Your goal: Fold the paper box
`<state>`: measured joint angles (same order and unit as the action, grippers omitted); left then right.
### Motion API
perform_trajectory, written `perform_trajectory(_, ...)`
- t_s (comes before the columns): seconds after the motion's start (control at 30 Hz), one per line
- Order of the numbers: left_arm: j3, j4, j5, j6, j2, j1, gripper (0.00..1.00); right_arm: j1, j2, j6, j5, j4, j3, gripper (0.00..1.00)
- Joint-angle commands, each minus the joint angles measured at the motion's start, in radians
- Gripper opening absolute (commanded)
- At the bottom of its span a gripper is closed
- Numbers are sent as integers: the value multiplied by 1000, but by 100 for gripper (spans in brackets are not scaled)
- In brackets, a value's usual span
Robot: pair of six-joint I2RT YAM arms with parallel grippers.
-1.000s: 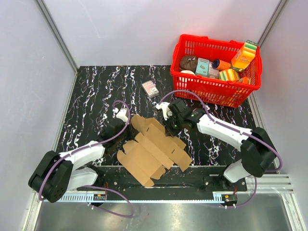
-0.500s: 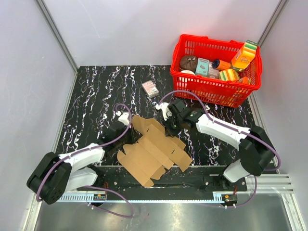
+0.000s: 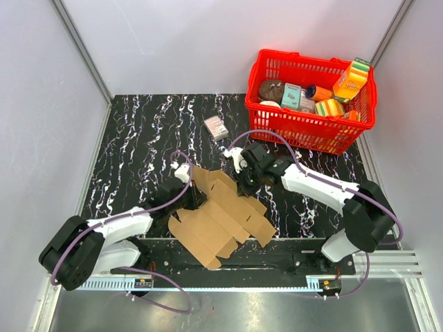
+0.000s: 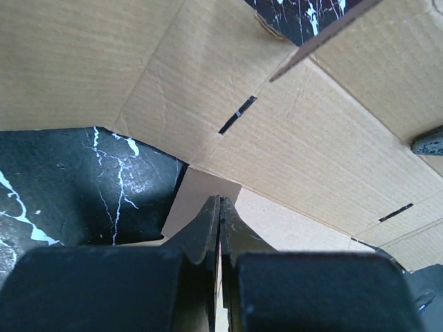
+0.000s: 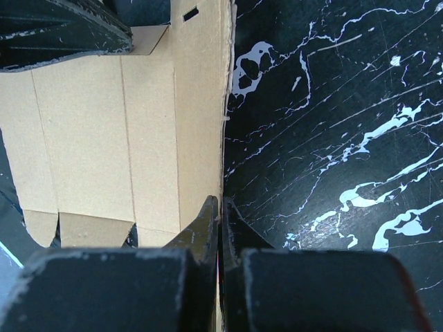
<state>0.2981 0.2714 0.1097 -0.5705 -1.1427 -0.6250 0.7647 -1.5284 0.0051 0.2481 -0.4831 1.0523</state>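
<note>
- At the table's [image 3: 138, 138] near edge, midway between the arm bases: paper box [image 3: 225, 218], unfolded as a brown die-cut sheet, slanted lengthwise from far-left to near-right, with its far panels lifted off the marbled top.
- On the sheet's left edge: left gripper [image 3: 196, 198], clenched tight, tips in plain view over the cardboard and resting at a pale flap; impossible to tell from the wrist view whether any card is caught between them.
- On the opposite, far-right edge: right gripper [image 3: 243, 188], pinched shut on the sheet's thin rim, seen edge-on straight into the closed tips.
- Equally close on both flanks, one arm at each side of the slanted sheet, with the creases in between.
- Probably next: swinging the held rim inward across the long axis, with the left tips as brace.
</note>
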Motion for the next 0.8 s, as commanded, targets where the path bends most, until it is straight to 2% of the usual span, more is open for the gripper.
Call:
perform_trajectory(0.0, -13, 83, 19, -22, -34, -22, 0, -2, -7, 16, 3, 37, 2, 0)
perform_trajectory(0.4, -11, 97, -8, -26, -72, -53, 0, -2, -7, 16, 0, 38, 0, 0)
perform_trajectory(0.53, 24, 13, -47, -5, -14, -53, 0, -2, -3, 15, 0, 37, -3, 0)
perform_trajectory(0.77, 145, -182, -203, 43, 144, -18, 1, -2, 8, 1, -46, 20, -6, 0)
